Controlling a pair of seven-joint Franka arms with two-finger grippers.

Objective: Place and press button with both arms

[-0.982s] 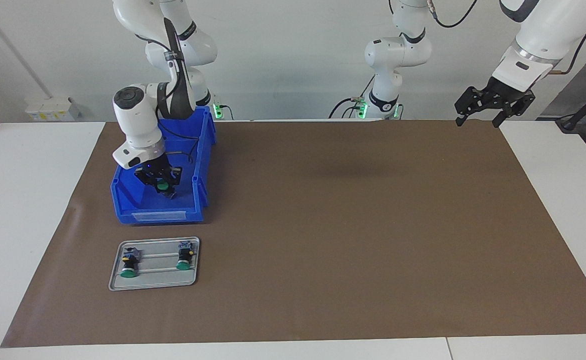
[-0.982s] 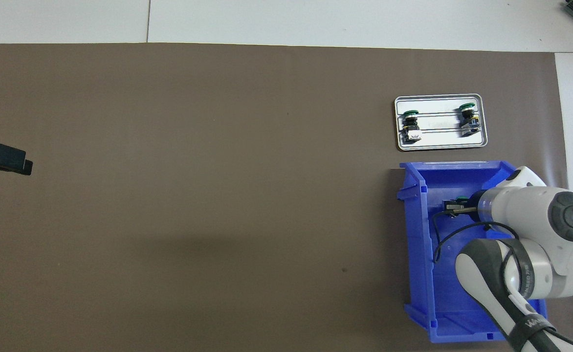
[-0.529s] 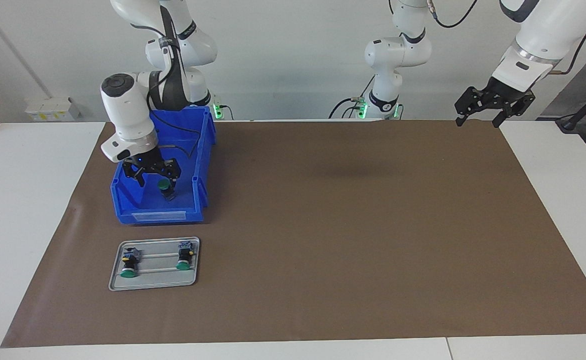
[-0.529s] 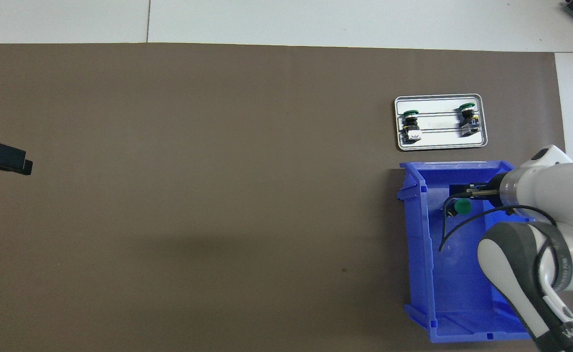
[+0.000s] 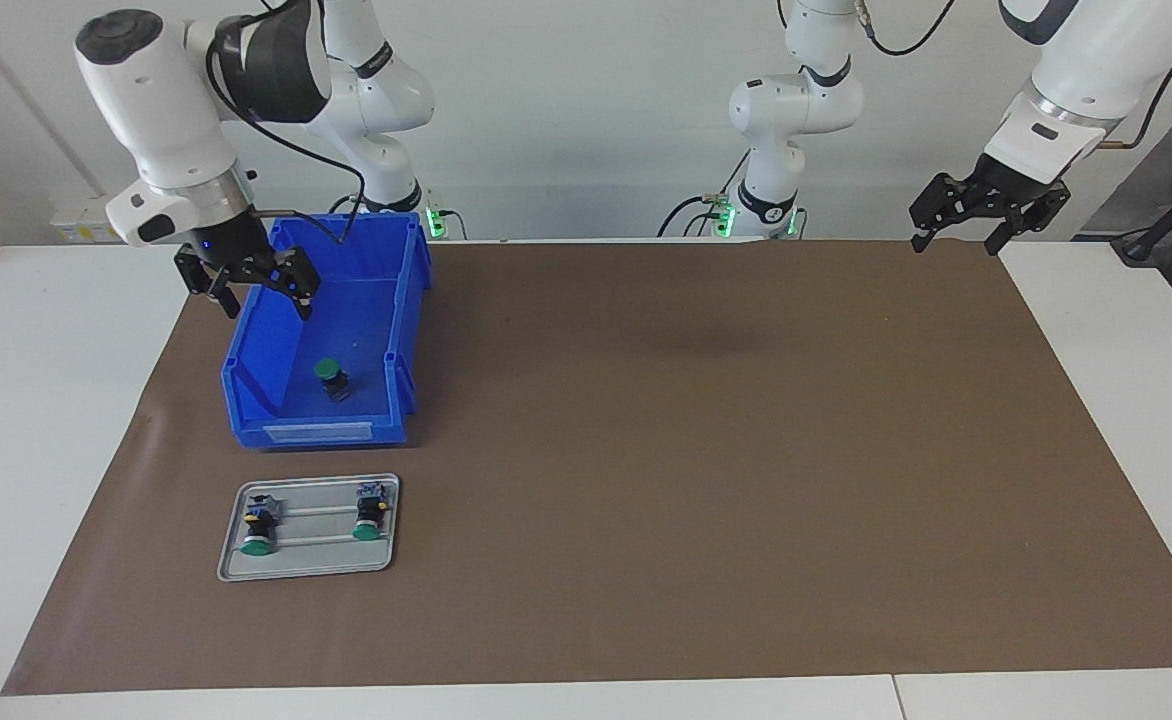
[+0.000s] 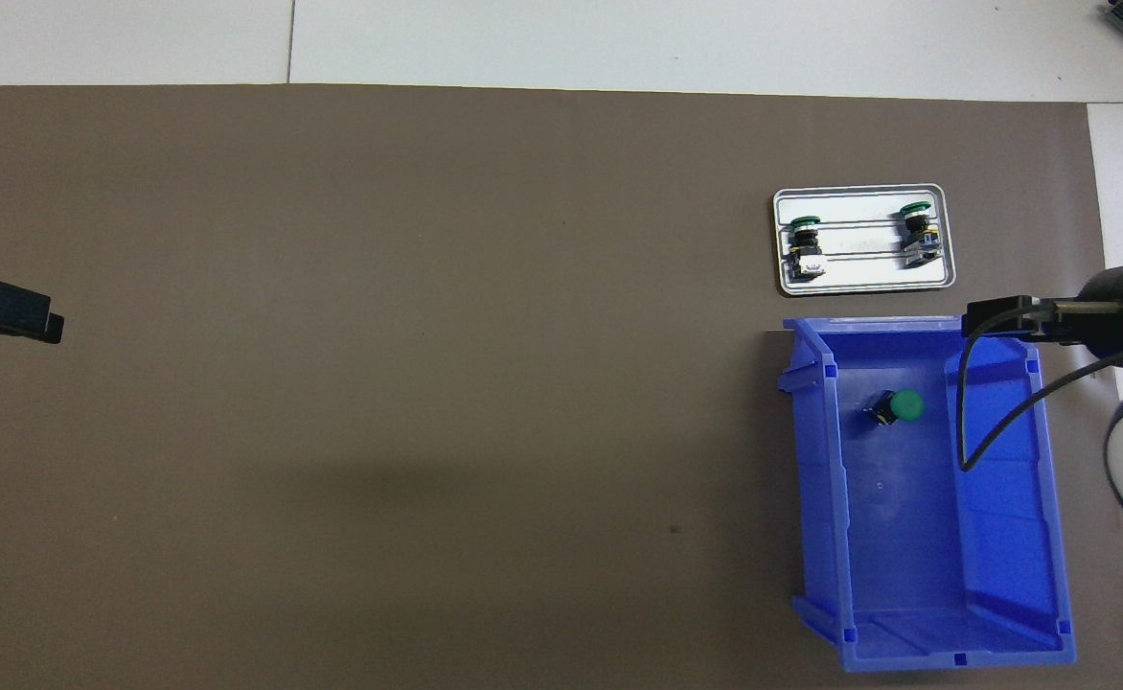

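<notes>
One green-capped button lies in the blue bin, near the bin's wall farthest from the robots; it also shows in the overhead view. Two more buttons lie on the flat grey tray. My right gripper is open and empty. It hangs high over the bin's rim at the right arm's end, well above the button. My left gripper is open and empty and waits above the mat's corner at the left arm's end.
The tray lies just farther from the robots than the bin. A brown mat covers the table. The right arm's black cable hangs over the bin.
My right gripper was down around the button in the bin. It has opened, risen and swung toward the right arm's end of the table. The button stays in the bin. The left arm has not moved.
</notes>
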